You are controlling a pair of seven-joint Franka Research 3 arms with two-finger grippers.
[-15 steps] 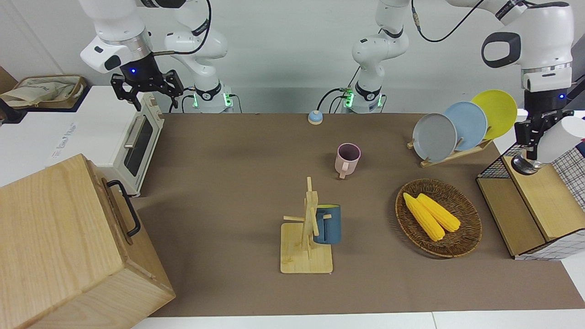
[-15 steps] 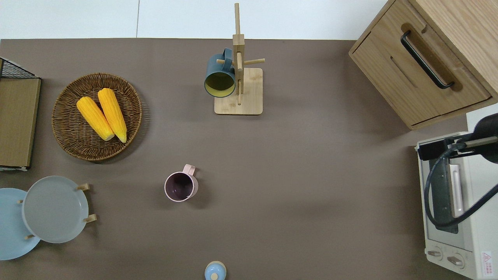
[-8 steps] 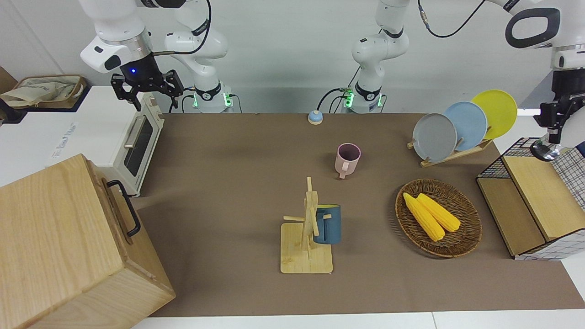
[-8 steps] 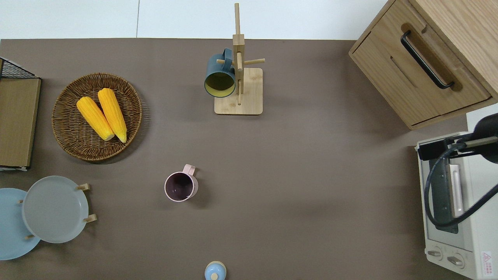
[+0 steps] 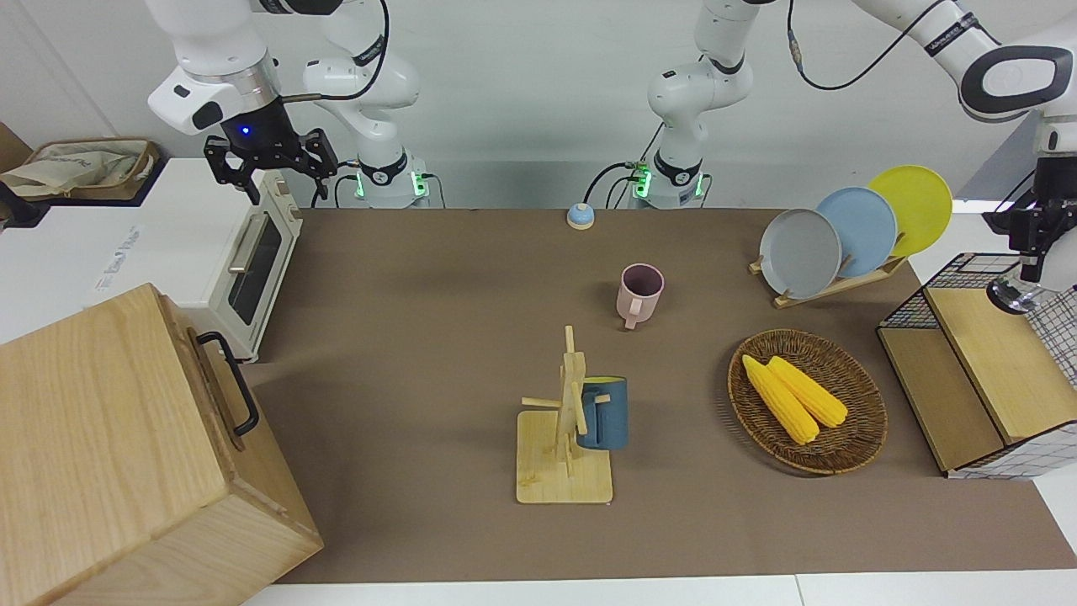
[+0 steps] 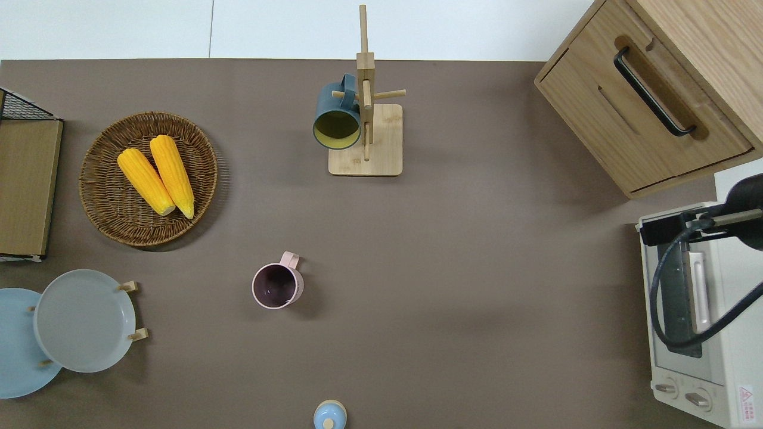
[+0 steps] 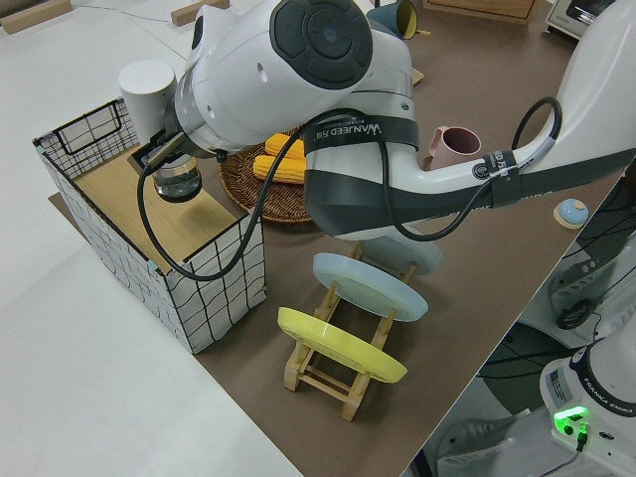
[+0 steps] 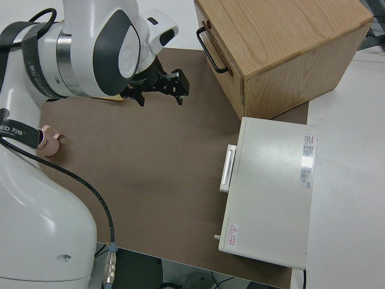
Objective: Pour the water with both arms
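Two arms show in the front view, neither whole. The left claw [image 5: 1033,252] sits at the picture's very edge, and the white vessel [image 5: 1007,295] it grips shows little more than its silvery end there. The right arm is parked, the right claw [image 5: 269,168] with its fingers spread wide.

In the overhead view the left claw and the vessel are out of frame. The pink mug [image 6: 277,286] stands upright on the bare table [image 6: 477,268], well apart from the mug tree [image 6: 365,119] that lies farther from the robots. The corn basket [image 6: 107,220] and the plate rack [image 6: 128,310], partly cut off, are toward the left arm's end.

In the left side view the arm's bulk hides most of the left claw's fingers. The vessel hangs clear above the wooden shelf [image 7: 119,194] inside the wire crate [image 7: 214,288].

In the right side view the arm covers part of the pink mug
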